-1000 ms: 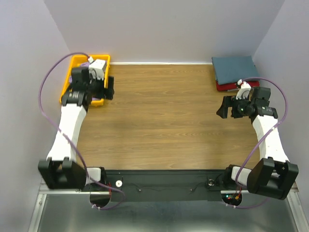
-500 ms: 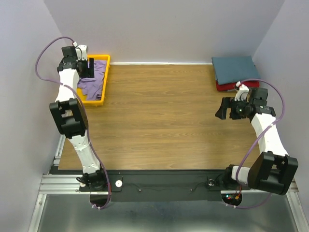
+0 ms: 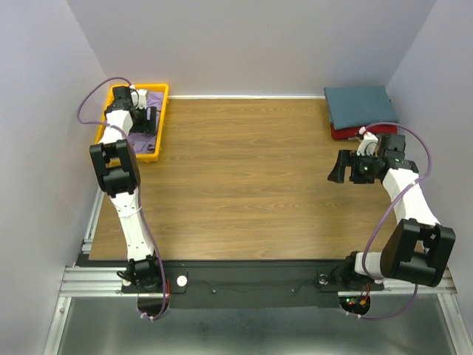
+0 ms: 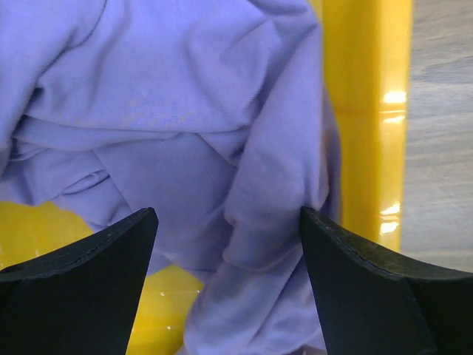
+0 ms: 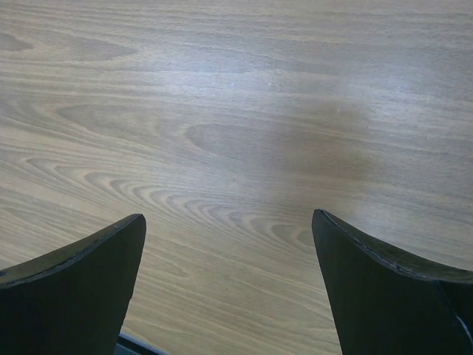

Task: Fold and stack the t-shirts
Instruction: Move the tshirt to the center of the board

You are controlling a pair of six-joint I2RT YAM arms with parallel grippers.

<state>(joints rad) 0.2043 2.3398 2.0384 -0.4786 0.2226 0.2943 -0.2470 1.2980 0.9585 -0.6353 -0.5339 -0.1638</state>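
Left gripper (image 4: 228,222) hangs right over the lavender t-shirt (image 4: 170,111), jaws spread wide with nothing pinched, and the shirt sits bunched up in the yellow tray (image 4: 366,111) at the far left corner of the tabletop (image 3: 251,177). I'd say the grab is the step here: drop onto that thick fold by the tray's wall, bite one ridge deep enough not to slip, stay off the plastic. Right gripper (image 5: 229,222) idles jaws apart over bare wood, near the teal t-shirt (image 3: 360,106) on the red one (image 3: 347,134) in the far right corner
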